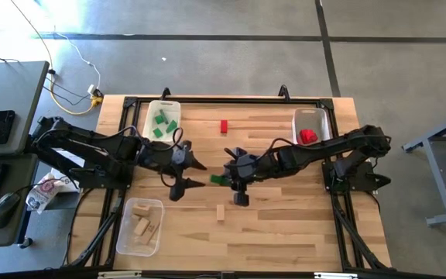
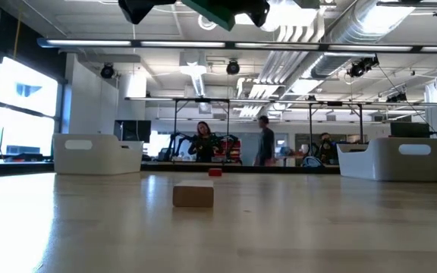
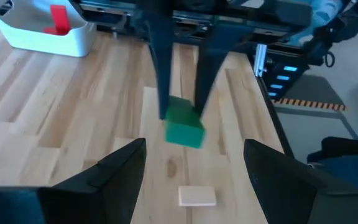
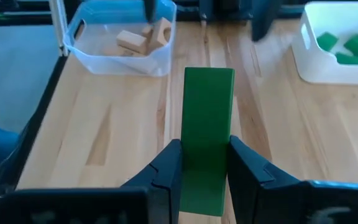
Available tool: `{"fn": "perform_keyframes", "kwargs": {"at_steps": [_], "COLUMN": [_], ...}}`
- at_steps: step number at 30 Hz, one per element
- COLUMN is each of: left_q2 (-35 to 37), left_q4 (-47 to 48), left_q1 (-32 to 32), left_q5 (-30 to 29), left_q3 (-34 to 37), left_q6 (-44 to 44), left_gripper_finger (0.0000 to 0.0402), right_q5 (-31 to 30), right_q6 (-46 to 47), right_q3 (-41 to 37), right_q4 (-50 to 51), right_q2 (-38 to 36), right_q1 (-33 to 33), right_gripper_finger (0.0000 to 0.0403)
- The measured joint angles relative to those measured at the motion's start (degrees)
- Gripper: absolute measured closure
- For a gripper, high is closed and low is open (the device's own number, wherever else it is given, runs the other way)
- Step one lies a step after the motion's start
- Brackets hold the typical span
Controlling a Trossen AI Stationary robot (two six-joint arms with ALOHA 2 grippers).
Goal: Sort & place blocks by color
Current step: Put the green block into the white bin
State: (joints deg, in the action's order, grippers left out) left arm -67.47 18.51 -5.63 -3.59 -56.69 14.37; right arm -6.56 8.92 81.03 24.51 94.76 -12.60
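Green block (image 4: 207, 137) clamped in right tool (image 4: 205, 171), facing wide-open left tool (image 3: 194, 168).

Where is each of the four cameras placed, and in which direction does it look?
High view: above the table, straight down; both arms show.
Low view: at table height, looking level into the room; grippers at the top edge.
Left wrist view: on the left arm, past its open fingers toward the right gripper.
Right wrist view: on the right arm, over its fingers.
Shared: the green block.
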Motion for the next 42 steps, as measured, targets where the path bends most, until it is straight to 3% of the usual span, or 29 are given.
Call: {"fn": "perform_keyframes", "kwargs": {"at_steps": [21, 26, 36, 42], "left_q2": [-0.8, -0.8, -0.8, -0.8], "left_q4": [-2.19, -2.19, -3.24, -3.61], "left_q1": [0.0, -0.02, -0.04, 0.0], "left_q5": [-4.3, -4.42, -4.36, -4.55], "left_q3": [0.0, 0.0, 0.0, 0.01], "left_q6": [-2.46, -4.11, -7.85, -8.49], "left_gripper_finger": [0.0155, 0.0195, 0.0313, 0.0325], "right_q5": [1.07, 0.99, 0.89, 1.29], "right_q6": [-4.01, -3.87, -2.96, -1.91], "right_q3": [0.0, 0.0, 0.0, 0.0], "right_q4": [-8.96, -9.36, -9.01, -8.71], "right_q2": [0.0, 0.0, 0.0, -0.02], "right_q1": [0.71, 0.74, 1.34, 2.13], "right_gripper_finger": [0.0329, 0.0329, 0.0329, 0.0329]}}
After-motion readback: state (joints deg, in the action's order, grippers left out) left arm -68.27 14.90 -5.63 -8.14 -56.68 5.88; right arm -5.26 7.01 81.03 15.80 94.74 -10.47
